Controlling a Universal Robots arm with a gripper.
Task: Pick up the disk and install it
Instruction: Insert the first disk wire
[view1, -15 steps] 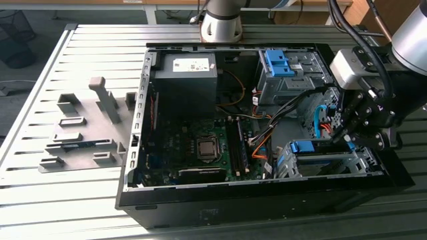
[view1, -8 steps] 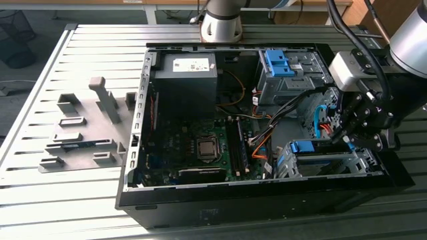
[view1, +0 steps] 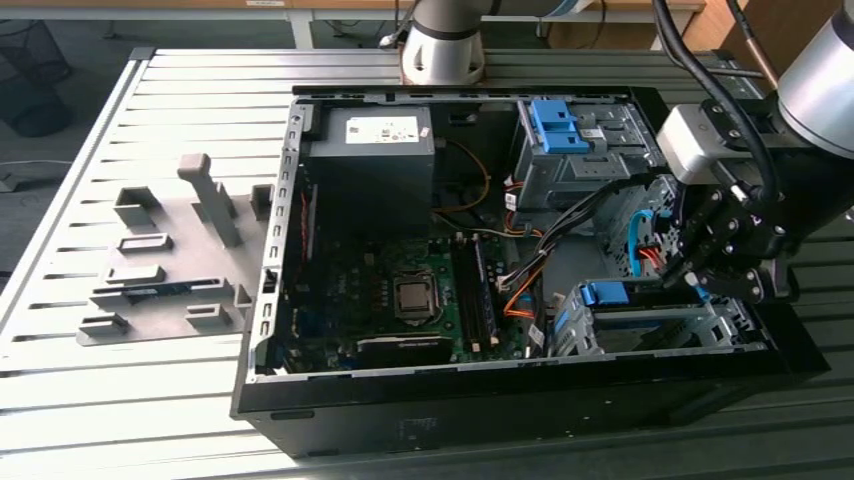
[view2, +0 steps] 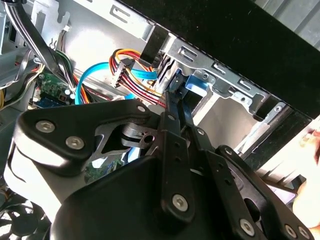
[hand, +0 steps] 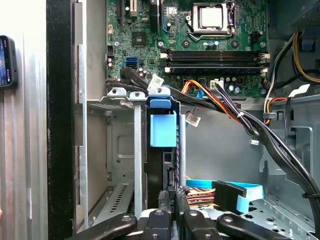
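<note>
Disk sits edge-on in the metal drive cage at the front corner of the open PC case, on the exterior view's right. Its blue carrier tab faces the motherboard; body looks dark and thin, label not visible. Gripper is right at the disk's rear end, by the orange/yellow cables and blue SATA ribbon. Jaws narrow, fingers close together at the carrier edge; can't tell if they're clamping it. Grey PSU lies far across the case.
</note>
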